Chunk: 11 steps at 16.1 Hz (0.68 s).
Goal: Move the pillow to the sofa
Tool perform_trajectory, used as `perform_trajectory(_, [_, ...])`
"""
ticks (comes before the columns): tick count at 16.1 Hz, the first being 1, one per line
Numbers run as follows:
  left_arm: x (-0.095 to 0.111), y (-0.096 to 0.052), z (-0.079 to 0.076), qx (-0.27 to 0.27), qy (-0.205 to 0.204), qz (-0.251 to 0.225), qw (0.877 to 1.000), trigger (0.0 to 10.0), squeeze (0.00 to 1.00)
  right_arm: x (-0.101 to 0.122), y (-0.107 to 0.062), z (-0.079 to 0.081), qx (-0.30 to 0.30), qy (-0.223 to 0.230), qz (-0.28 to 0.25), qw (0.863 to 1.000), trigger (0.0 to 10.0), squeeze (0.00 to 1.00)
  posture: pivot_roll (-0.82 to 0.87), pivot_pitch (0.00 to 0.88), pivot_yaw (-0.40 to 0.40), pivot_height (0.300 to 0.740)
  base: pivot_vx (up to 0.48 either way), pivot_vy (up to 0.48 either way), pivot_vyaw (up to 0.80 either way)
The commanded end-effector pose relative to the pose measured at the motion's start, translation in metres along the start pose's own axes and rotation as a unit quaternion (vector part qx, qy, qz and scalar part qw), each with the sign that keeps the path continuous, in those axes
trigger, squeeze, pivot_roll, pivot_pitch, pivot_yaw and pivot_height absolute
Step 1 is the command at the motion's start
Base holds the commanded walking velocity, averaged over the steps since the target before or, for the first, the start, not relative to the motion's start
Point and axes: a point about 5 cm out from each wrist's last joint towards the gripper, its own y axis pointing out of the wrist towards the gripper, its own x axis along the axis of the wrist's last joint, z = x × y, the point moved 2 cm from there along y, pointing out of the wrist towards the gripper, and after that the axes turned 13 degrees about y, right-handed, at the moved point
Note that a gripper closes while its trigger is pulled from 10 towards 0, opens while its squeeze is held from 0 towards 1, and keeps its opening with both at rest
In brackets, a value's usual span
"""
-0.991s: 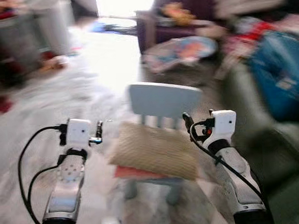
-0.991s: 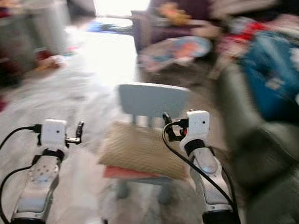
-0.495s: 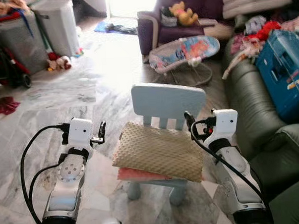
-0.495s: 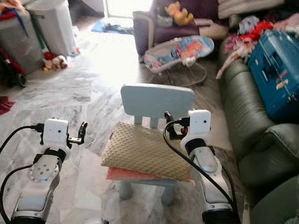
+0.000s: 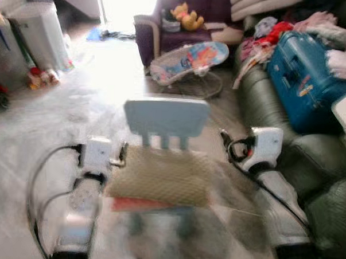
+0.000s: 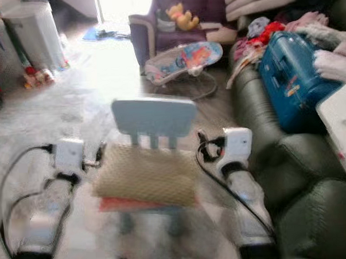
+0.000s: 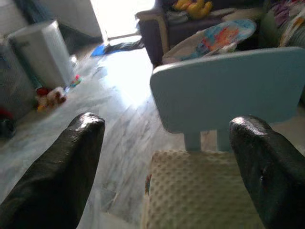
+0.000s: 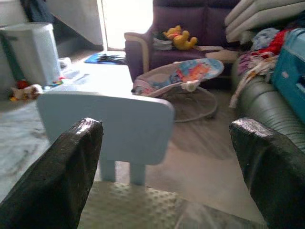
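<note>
Right now I'm on the approach step: pillow (image 5: 160,176) sits mid-frame on the small chair (image 5: 166,115), w/ left gripper (image 5: 121,156) and right gripper (image 5: 226,143) flanking it, both spread wide. Next, prob. close in from both sides, then lift toward the sofa (image 5: 276,119) at right

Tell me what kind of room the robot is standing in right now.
Most likely a family living room: a green leather sofa, a purple armchair holding a yellow soft toy, and a baby bouncer on the marble floor.
</note>
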Motion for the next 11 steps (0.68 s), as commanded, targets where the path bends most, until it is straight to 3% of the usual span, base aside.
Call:
perform_trajectory(1, [0.0052,0.0018,0.0018,0.01,0.0,-0.009,1.0,10.0,0.0,0.0033,0.0012,-0.0014,-0.003,-0.004,-0.004,1.0,10.0,0.0,-0.01,0.0,-0.053,0.74,0.0,0.0,0.0])
perform_trajectory(7, [0.0026,0.0031,0.0043,0.016,-0.009,-0.001,1.0,10.0,0.0,0.0025,0.0035,-0.0006,0.001,-0.005,-0.001,1.0,10.0,0.0,0.0,0.0,-0.057,0.74,0.0,0.0,0.0])
perform_trajectory(11, [0.0045,0.0032,0.0039,0.008,-0.002,-0.01,1.0,10.0,0.0,0.0022,0.0037,-0.0002,0.0,-0.005,0.0,1.0,10.0,0.0,-0.01,0.0,-0.056,0.74,0.0,0.37,0.0])
